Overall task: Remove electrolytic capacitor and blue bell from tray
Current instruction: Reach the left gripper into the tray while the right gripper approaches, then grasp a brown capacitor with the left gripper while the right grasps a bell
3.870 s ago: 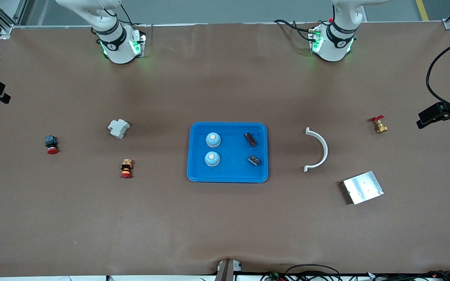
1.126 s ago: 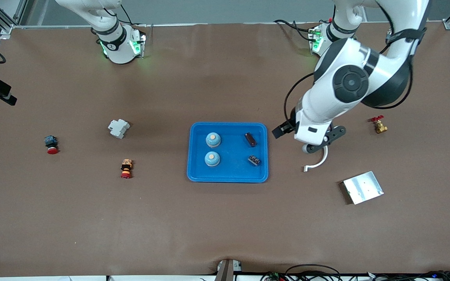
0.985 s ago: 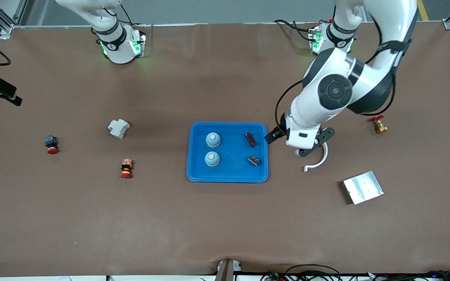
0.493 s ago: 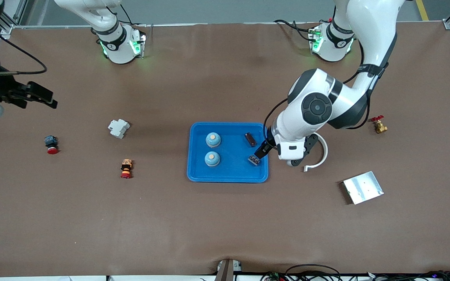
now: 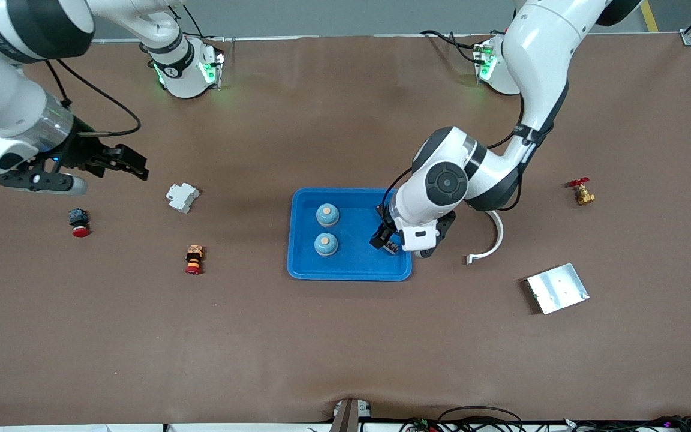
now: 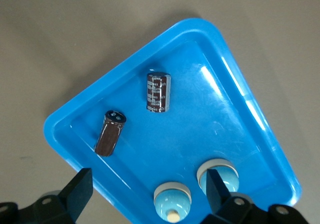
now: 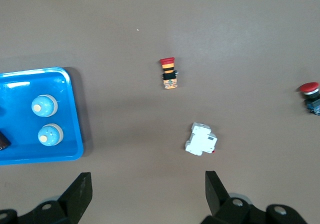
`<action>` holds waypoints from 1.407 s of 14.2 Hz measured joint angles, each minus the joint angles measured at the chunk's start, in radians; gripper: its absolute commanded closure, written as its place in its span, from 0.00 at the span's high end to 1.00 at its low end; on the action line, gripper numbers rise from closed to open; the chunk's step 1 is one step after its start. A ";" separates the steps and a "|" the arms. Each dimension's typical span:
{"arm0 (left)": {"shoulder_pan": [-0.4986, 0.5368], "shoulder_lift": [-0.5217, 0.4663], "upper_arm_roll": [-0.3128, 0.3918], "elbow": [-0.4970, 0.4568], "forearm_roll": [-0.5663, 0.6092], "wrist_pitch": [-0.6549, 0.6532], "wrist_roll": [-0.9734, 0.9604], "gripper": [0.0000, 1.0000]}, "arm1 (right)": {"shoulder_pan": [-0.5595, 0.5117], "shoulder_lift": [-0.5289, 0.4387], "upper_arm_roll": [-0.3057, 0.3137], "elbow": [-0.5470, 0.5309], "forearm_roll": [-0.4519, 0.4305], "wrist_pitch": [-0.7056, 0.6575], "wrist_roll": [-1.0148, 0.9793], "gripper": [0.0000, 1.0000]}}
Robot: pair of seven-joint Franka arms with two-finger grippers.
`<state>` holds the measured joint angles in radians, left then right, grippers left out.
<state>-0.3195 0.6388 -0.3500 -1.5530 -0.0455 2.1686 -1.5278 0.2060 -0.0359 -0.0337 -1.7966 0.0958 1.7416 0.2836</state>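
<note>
A blue tray (image 5: 348, 275) lies mid-table. In it are two light-blue bells (image 5: 327, 214) (image 5: 326, 244) and two dark capacitors. One capacitor (image 5: 391, 247) shows beside my left gripper; the arm mostly hides the other. My left gripper (image 5: 380, 236) hangs open and empty over the tray's capacitor side. The left wrist view shows the tray (image 6: 200, 114), both capacitors (image 6: 159, 92) (image 6: 110, 132), the bells (image 6: 172, 201) (image 6: 218, 171) and my left gripper (image 6: 147, 191). My right gripper (image 5: 135, 165) (image 7: 147, 189) is open and empty over bare table.
A white breaker (image 5: 182, 197) (image 7: 201, 139), an orange-and-red button (image 5: 194, 259) (image 7: 169, 74) and a red-capped button (image 5: 79, 221) (image 7: 311, 91) lie toward the right arm's end. A white curved bracket (image 5: 492, 231), metal plate (image 5: 557, 288) and brass valve (image 5: 582, 192) lie toward the left arm's end.
My left arm has swung in and come down over the tray's capacitor side. My right arm has come into view and moved toward the white breaker.
</note>
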 measured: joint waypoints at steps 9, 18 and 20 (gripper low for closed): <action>-0.019 0.055 0.001 -0.014 0.102 0.026 -0.105 1.00 | 0.154 0.069 0.001 -0.025 0.000 0.135 0.282 1.00; -0.045 0.068 0.002 -0.105 0.112 0.097 -0.106 1.00 | 0.255 0.147 0.001 -0.025 0.000 0.246 0.459 1.00; -0.045 0.063 0.002 -0.125 0.112 0.119 -0.106 1.00 | 0.274 0.165 0.001 -0.025 0.000 0.266 0.485 1.00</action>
<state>-0.3650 0.7013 -0.3481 -1.6781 0.0665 2.2878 -1.6336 0.4804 0.1293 -0.0325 -1.8219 0.0963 2.0074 0.7685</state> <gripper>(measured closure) 0.000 0.000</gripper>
